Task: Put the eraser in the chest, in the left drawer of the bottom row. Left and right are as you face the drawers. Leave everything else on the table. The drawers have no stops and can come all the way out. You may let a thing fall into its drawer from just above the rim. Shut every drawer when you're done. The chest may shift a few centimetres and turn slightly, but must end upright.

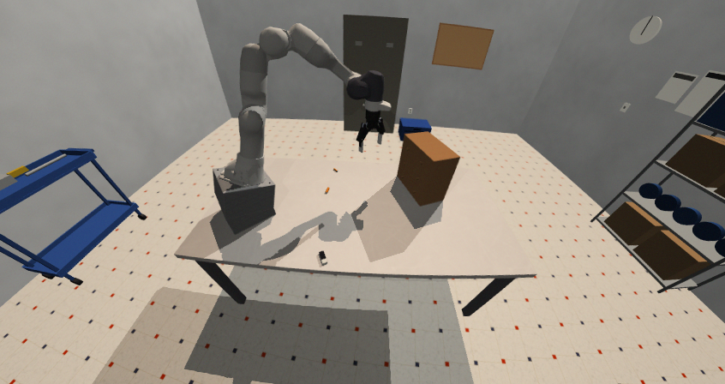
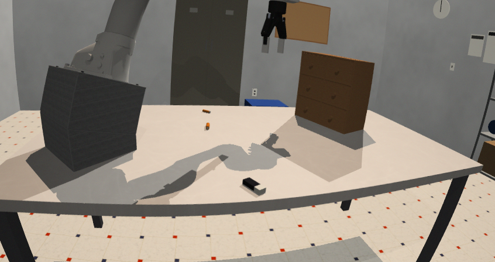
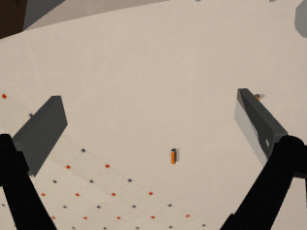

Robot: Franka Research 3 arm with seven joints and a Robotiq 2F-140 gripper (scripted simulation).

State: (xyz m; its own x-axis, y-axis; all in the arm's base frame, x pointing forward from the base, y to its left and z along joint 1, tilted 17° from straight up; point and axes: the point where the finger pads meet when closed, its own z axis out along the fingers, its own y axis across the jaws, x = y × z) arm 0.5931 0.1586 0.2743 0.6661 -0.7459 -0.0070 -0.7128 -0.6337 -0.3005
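The eraser (image 1: 321, 257) (image 2: 254, 185), black with a white end, lies flat near the table's front edge. The brown chest (image 1: 427, 167) (image 2: 332, 90) stands upright at the right of the table, with all drawers shut; its drawer fronts show in the exterior view. My gripper (image 1: 369, 142) (image 2: 272, 48) (image 3: 149, 107) is open and empty, high above the table to the left of the chest and far from the eraser.
Two small orange items (image 1: 327, 189) (image 1: 335, 169) (image 2: 207, 125) (image 2: 206, 111) lie mid-table; one (image 3: 173, 156) shows between my fingers in the wrist view. The arm's dark base block (image 1: 244, 199) (image 2: 89, 116) stands at the left. A blue box (image 1: 414, 125) sits behind the chest.
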